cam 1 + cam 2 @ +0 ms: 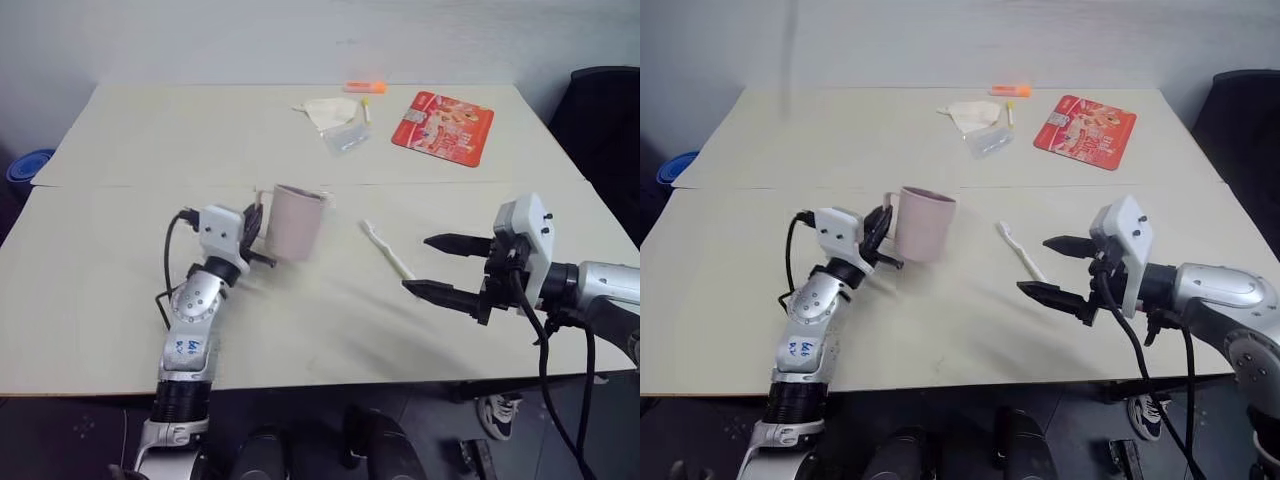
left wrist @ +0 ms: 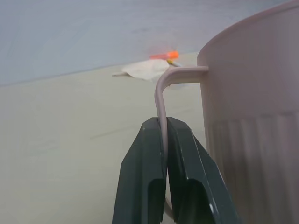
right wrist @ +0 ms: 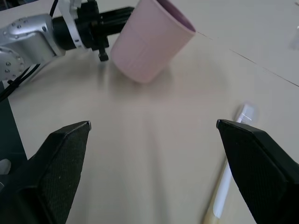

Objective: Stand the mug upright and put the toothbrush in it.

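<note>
- We stand before a wide pale table, made of two tops pushed together with a seam running across between them.
- Our left gripper is clamped shut on the thin handle of the mug; the left wrist view shows the two black fingers pinching that handle strip between them. We judge that holding by the handle lets the arm turn the mug onto its base without blocking the mouth.
- The mug, pale pink, sits near the middle of the table just this side of the seam, mouth tipped away towards the far side and its long axis slanting; whether it rests on the table or hangs just above it, we cannot tell.
- Our right gripper hovers over the near right of the table with its jaws spread wide and nothing between them, its fingers pointing left towards the toothbrush; we judge it is waiting there to take it.
- The toothbrush lies flat on the table between the mug and the right gripper, apart from both. Its long axis runs diagonally, with the bristled head at the far end, nearer the mug, and the handle end pointing towards the right gripper.
- At the far side lie a red snack packet, crumpled paper and an orange marker, well apart from the work.
</note>
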Tool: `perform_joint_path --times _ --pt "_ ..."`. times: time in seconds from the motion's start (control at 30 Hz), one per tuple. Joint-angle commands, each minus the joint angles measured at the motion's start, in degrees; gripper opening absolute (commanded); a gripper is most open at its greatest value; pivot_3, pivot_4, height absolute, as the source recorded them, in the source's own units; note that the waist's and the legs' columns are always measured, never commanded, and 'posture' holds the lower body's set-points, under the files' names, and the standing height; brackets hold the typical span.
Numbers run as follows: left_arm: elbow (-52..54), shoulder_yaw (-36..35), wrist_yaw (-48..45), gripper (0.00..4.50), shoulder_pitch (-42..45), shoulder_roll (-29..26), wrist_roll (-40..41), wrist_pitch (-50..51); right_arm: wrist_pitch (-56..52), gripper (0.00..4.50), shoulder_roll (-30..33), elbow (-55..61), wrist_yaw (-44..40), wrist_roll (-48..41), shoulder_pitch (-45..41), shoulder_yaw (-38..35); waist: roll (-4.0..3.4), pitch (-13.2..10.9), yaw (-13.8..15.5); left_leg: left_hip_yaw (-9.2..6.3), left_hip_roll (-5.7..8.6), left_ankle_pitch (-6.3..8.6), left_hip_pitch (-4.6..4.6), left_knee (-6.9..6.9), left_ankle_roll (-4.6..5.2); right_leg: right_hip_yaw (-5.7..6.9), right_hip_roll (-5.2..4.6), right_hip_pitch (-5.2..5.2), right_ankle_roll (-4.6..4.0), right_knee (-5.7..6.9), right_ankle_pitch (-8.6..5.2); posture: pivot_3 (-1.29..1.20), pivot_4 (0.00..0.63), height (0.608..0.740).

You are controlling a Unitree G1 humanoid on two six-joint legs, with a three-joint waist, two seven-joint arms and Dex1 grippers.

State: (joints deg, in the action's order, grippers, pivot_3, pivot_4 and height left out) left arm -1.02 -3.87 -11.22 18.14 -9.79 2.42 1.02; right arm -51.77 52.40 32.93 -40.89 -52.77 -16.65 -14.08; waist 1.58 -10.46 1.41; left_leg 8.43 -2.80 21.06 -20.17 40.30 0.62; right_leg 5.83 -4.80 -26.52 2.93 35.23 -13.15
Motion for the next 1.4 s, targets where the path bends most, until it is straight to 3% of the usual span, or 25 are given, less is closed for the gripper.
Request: perform_joint_path --times 0.03,0.23,0.5,0.73,0.93,1.1,1.23,1.4 --pt "0.17 0.04 0.65 0.01 -1.16 0.07 -0.60 -4.56 0.15 4.50 0.31 -0.49 -0.20 -0.02 -1.20 -0.10 0.00 0.00 0.00 -0.01 -0.02 0.00 -0.02 -0.01 0.00 0.02 0.00 0.00 0.00 -0.04 0.00 0.00 0.150 0.740" --pt "0.34 1.01 -0.86 0.01 -4.53 -1.75 -1.56 -7.42 0.68 4.50 0.36 -1.87 -1.20 0.68 -2.37 1.52 -0.01 0.00 -0.07 -0.03 -0.05 0.01 0.00 -0.04 0.03 0.04 -0.06 0.01 0.00 -0.06 0.00 0.00 0.150 0.740" --pt "3.81 1.13 -5.00 2.23 -8.72 -4.98 0.10 -7.69 1.30 4.50 -0.38 -3.23 -2.61 2.08 -2.51 3.62 -0.02 0.01 -0.08 -0.03 -0.05 0.01 -0.01 -0.06 0.06 0.06 -0.11 0.01 0.00 -0.11 0.00 0.00 0.150 0.740" --pt "8.81 -1.64 -7.76 4.33 -13.11 -9.73 1.92 -1.99 2.08 4.50 -1.94 -4.44 -3.10 3.83 -3.53 5.87 -0.03 0.01 -0.13 -0.06 -0.03 0.01 -0.01 -0.11 0.08 0.13 -0.49 0.00 0.00 -0.13 0.00 0.00 0.150 0.740" --pt "15.36 -5.20 -12.77 4.48 -16.33 -15.16 7.43 7.14 1.91 4.50 -4.13 -7.20 -0.71 8.37 -6.21 9.41 -0.05 0.00 -0.24 -0.05 -0.03 0.01 -0.01 -0.12 0.08 0.14 -0.52 -0.01 -0.01 -0.14 -0.01 0.00 0.150 0.740" --pt "27.89 -13.80 -31.32 4.48 -24.11 -31.92 25.81 25.63 -2.25 4.50 -7.34 -9.98 5.47 13.38 -10.93 14.12 -0.08 -0.02 -1.49 -0.06 -0.08 0.02 -0.04 -0.22 0.01 0.15 -0.51 -0.07 -0.08 -0.12 -0.05 0.00 0.150 0.740" --pt "24.93 -24.01 -50.37 4.48 -26.60 -49.77 32.37 30.55 -4.66 4.50 -11.67 -14.85 9.97 18.05 -16.39 18.28 -0.15 -0.07 -1.75 -0.08 -0.07 0.00 -0.03 -0.22 -0.08 0.22 -0.49 -0.11 -0.20 -0.09 -0.13 0.00 0.150 0.740" --pt "16.81 -27.33 -61.13 4.48 -15.66 -62.53 39.39 35.55 -5.80 4.50 -17.36 -25.35 12.67 24.99 -23.77 24.13 -0.49 -0.20 -1.54 -0.03 0.04 0.02 -0.12 -0.27 -0.06 0.27 -0.20 -0.14 -0.18 -0.17 -0.15 0.00 0.150 0.740"
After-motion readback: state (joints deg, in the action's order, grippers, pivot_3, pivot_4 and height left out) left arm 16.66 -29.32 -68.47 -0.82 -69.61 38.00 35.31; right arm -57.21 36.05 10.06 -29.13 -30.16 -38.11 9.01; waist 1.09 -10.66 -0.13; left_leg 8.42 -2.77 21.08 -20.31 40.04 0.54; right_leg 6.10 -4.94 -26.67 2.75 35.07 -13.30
